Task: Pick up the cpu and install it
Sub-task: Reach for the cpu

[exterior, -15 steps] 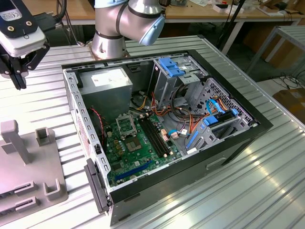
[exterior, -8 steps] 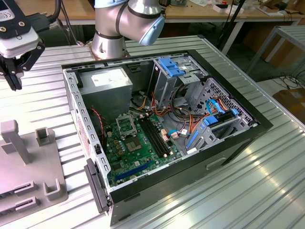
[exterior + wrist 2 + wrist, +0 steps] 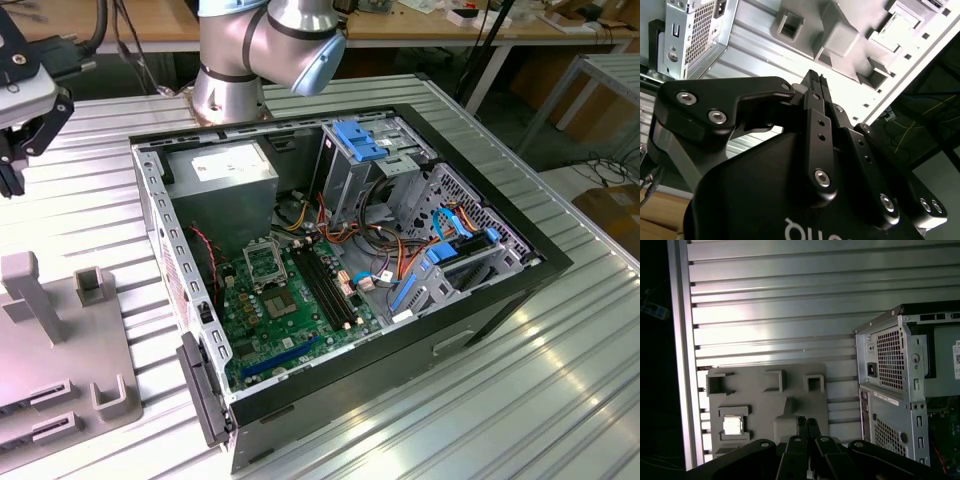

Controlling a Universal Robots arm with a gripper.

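The cpu (image 3: 733, 425), a small silver square, lies in a pocket of the grey holder block (image 3: 790, 390) on the ribbed metal table. My gripper (image 3: 807, 424) hangs above the block, off to one side of the cpu and not touching it. Its fingers (image 3: 815, 85) are pressed together with nothing between them. In the exterior view the gripper (image 3: 12, 165) is at the far left, above the holder block (image 3: 60, 350). The open computer case (image 3: 340, 270) lies on its side, with the metal-framed socket (image 3: 262, 262) on the green motherboard (image 3: 300, 320).
Inside the case are a grey power supply (image 3: 225, 185), blue drive brackets (image 3: 365, 140) and loose cables (image 3: 380, 250). The arm's base (image 3: 240, 70) stands behind the case. The case's rear panel (image 3: 890, 370) lies close beside the holder block. Upright pegs (image 3: 25, 290) rise from the block.
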